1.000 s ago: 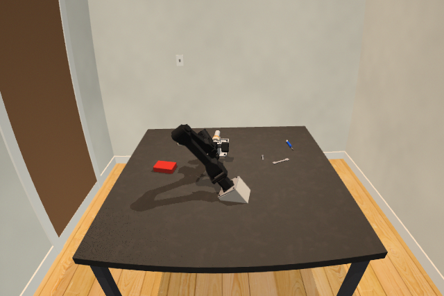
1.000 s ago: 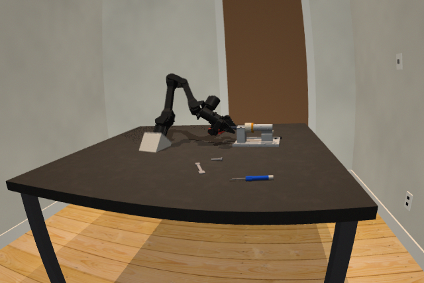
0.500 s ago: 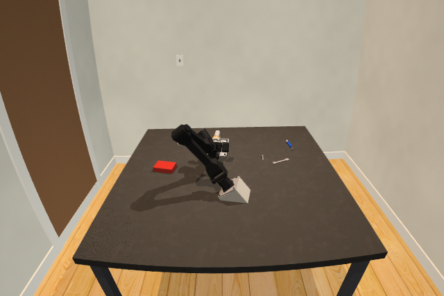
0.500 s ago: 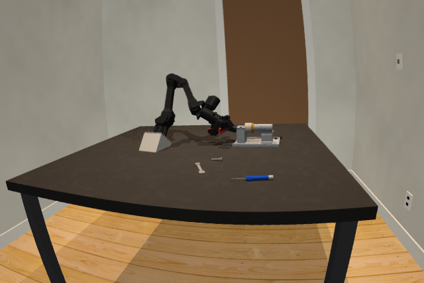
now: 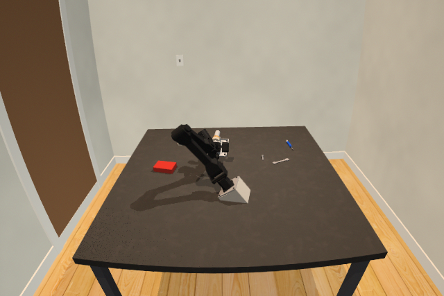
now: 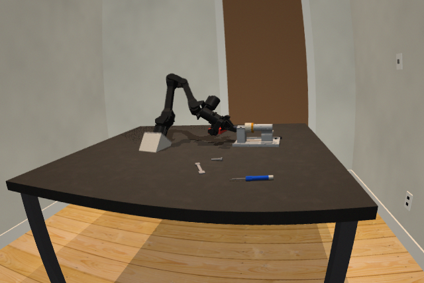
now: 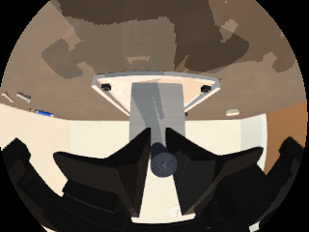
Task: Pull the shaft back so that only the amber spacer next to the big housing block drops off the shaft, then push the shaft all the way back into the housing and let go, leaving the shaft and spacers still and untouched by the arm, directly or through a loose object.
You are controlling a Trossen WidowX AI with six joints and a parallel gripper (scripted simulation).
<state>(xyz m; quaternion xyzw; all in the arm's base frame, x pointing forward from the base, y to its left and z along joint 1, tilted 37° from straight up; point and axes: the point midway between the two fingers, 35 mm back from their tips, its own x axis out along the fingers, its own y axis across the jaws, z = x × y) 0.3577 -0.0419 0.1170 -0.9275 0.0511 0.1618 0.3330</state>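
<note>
The fixture stands on a white baseplate (image 6: 256, 144) (image 7: 108, 92) at the back of the table, with a small grey support block (image 6: 240, 134) (image 7: 154, 112) and a bigger grey housing block (image 6: 267, 135). The shaft runs through them and carries cream spacers (image 6: 262, 126) (image 5: 216, 132) and an amber spacer (image 6: 251, 126) (image 5: 216, 138). My gripper (image 6: 234, 129) (image 7: 157, 131) is at the shaft's free end, beside the small block. Its fingers are shut on the dark round shaft end (image 7: 162, 164).
A red block (image 5: 164, 166) lies on the table beyond the gripper. A bolt (image 6: 216, 158) (image 5: 262, 157), a small wrench (image 6: 199, 167) (image 5: 285, 159) and a blue screwdriver (image 6: 255, 177) (image 5: 289, 144) lie apart from the fixture. The arm's wedge base (image 6: 154, 142) (image 5: 236, 190) stands mid-table.
</note>
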